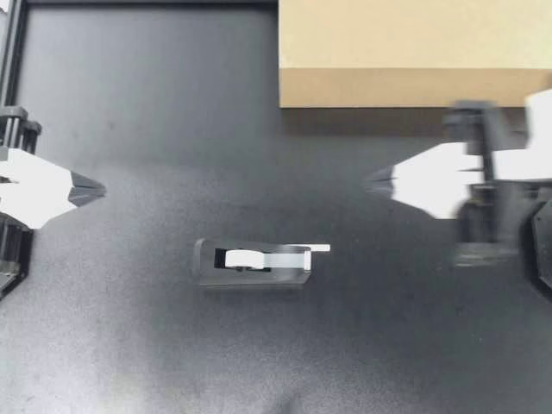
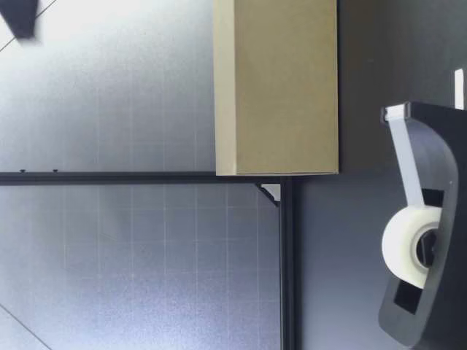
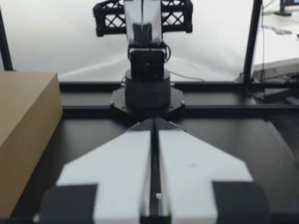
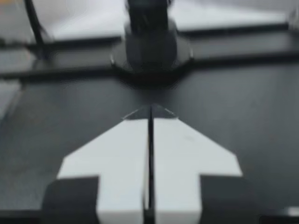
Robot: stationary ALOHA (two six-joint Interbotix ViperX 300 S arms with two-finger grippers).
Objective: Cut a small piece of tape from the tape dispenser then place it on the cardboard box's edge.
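Observation:
A black tape dispenser (image 1: pixel 252 263) with a white roll lies at the middle of the dark table, a thin white piece beside it jutting past its cutter end toward the right. In the low view the dispenser (image 2: pixel 427 219) stands nearest the camera, its tape (image 2: pixel 405 164) stretched up to the cutter. The cardboard box (image 1: pixel 414 52) sits at the back right. My left gripper (image 1: pixel 97 189) hovers at the left, shut and empty, tips pointing right. My right gripper (image 1: pixel 373 181) hovers at the right, shut and empty, tips pointing left, above and right of the dispenser.
A black frame rail (image 1: pixel 147 3) runs along the table's back edge, with another down the left side. In the left wrist view the box (image 3: pixel 23 130) lies beside my gripper and the other arm's base (image 3: pixel 147 88) stands ahead. The table mat (image 1: pixel 172 129) is bare between the grippers but for the dispenser and the thin white piece.

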